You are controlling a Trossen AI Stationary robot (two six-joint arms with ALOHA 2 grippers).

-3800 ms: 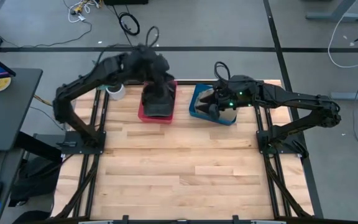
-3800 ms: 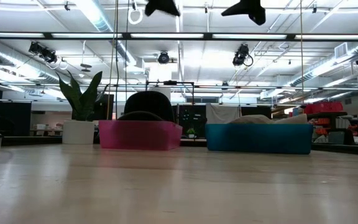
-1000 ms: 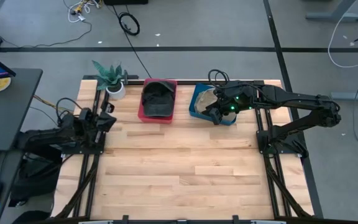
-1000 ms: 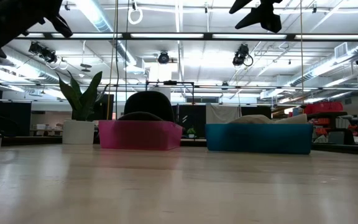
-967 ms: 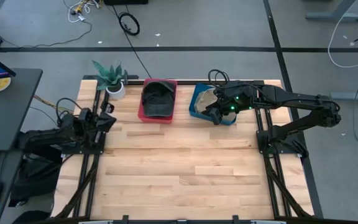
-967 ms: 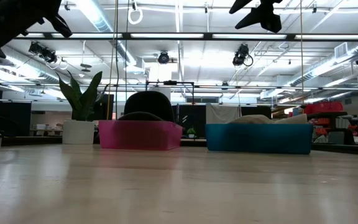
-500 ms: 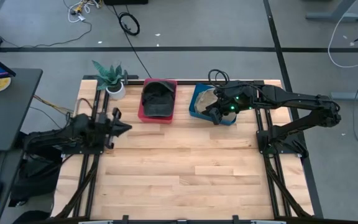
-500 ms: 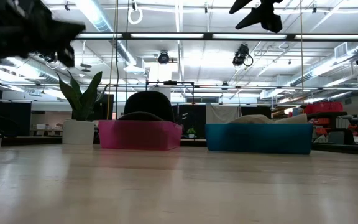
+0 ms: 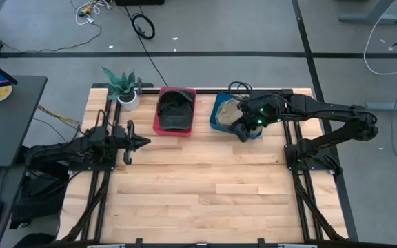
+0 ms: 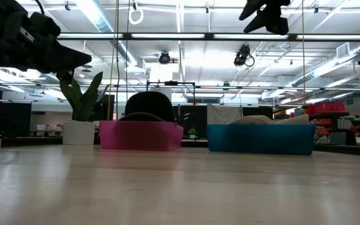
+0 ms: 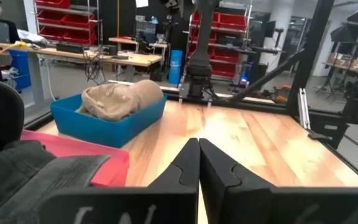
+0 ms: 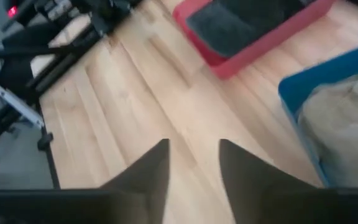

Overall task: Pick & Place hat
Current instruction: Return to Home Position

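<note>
A black hat (image 9: 174,110) lies in the pink bin (image 9: 158,128). A tan hat (image 9: 230,109) lies in the blue bin (image 9: 216,121). The low view shows the black hat (image 10: 149,104) rising above the pink bin (image 10: 141,136) and the tan hat (image 10: 255,119) just over the blue bin's (image 10: 260,140) rim. My left gripper (image 9: 142,142) is shut and hovers over the table's left side, nearer than the pink bin. My right gripper (image 9: 242,129) is open, above the blue bin's near edge. In the right wrist view its fingers (image 12: 194,163) stand over bare wood.
A potted plant (image 9: 120,86) stands at the far left corner beside the pink bin. Both bins sit along the far edge. Bare wood (image 9: 205,186) spans the middle and near part of the table. Black frame rails run along both sides.
My left arm has pulled back from over the pink bin toward the table's left edge, and its shut gripper now points across the table, a little nearer than the pink bin. My right gripper has stayed over the blue bin. Both hats lie as before.
</note>
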